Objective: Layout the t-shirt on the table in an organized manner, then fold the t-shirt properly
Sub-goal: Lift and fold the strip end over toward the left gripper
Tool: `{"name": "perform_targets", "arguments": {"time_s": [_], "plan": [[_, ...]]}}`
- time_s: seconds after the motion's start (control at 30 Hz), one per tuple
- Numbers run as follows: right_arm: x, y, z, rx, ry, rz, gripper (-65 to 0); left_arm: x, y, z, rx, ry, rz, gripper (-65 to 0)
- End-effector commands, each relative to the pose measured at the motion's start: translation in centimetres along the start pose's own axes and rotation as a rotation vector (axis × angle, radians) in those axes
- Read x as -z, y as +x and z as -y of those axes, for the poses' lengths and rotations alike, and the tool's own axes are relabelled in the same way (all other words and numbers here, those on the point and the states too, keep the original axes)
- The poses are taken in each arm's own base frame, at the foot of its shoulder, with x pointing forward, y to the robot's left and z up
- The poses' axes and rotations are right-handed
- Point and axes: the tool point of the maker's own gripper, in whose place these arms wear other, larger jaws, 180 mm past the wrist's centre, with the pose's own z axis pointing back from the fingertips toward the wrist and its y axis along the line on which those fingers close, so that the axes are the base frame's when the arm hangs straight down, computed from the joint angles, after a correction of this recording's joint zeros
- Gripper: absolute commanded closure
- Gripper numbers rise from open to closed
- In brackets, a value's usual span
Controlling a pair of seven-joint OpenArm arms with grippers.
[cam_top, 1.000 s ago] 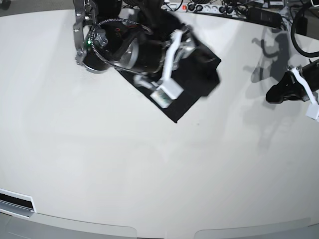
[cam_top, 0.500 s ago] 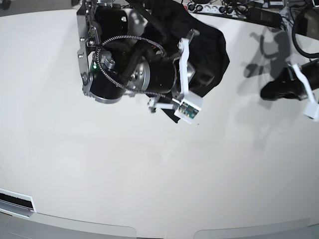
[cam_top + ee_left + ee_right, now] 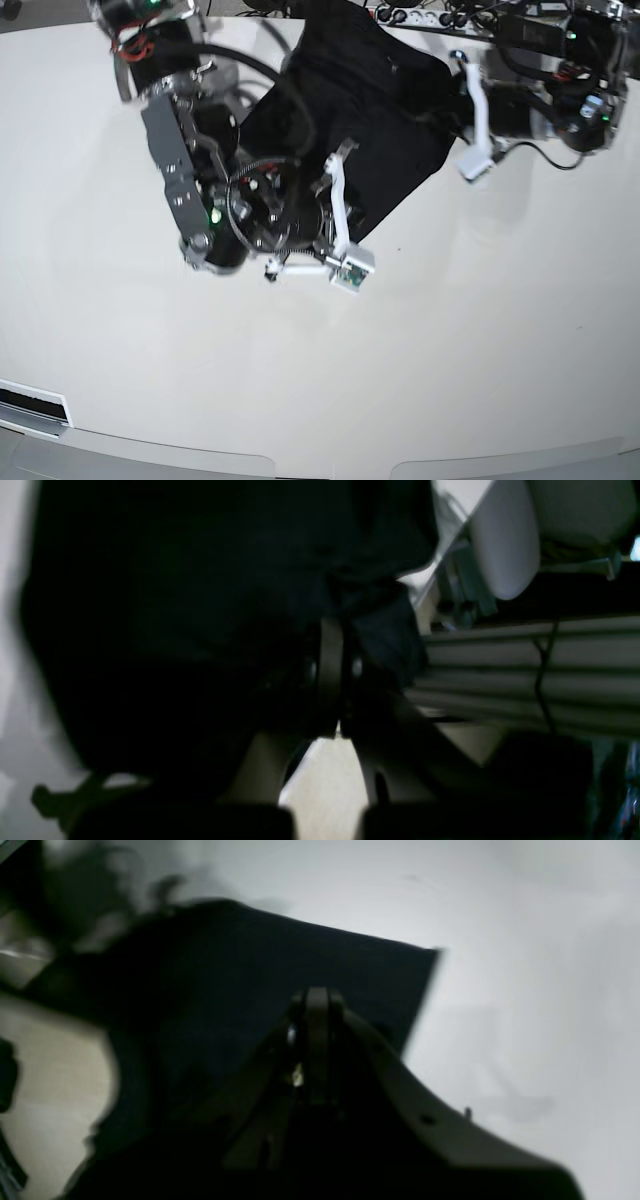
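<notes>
The black t-shirt lies beneath my two arms on the far middle of the white table. My right gripper sits at the shirt's near lower edge. In the right wrist view this gripper is shut above the dark cloth, whose straight hem ends in a corner at the right. My left gripper is above the shirt's right side. In the left wrist view the left gripper is shut, with black fabric below its tips.
A power strip and cables line the table's back edge. Pale rails and a rounded white part lie beyond the table in the left wrist view. A dark slot sits at the front left edge.
My right arm swung toward the near side. My left arm came in from the far right to the shirt's right side.
</notes>
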Motion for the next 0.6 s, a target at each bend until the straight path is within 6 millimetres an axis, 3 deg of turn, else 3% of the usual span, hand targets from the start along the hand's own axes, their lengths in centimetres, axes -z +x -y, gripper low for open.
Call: {"name": "perform_targets", "arguments": {"time_s": [0.0,0.17,0.33,0.43,0.57], "plan": [[0.0,2.0,0.0,-0.037,0.006,0.049,0.0,0.1,0.6,0.5,0.027,-0.016,0.015,0.0],[2.0,1.8,-0.5,-0.126,0.015,-0.016,0.0,2.8,-1.0,3.2,0.054,-0.100,-0.055,0.0],[3.9,-0.1,0.4,-0.215,-0.028,-0.135,0.0,4.6,-3.9,3.8,0.143,-0.079,-0.182,0.0],[4.1,-1.5,2.6,-0.193,-0.133,-0.213,0.0,5.1,-5.4,3.2,0.213,-0.040,-0.250,0.0],[3.5,-2.8,4.0,-0.175,-0.195,-0.264,0.0,4.5,-4.1,0.4,0.320,0.065,-0.243,0.0]]}}
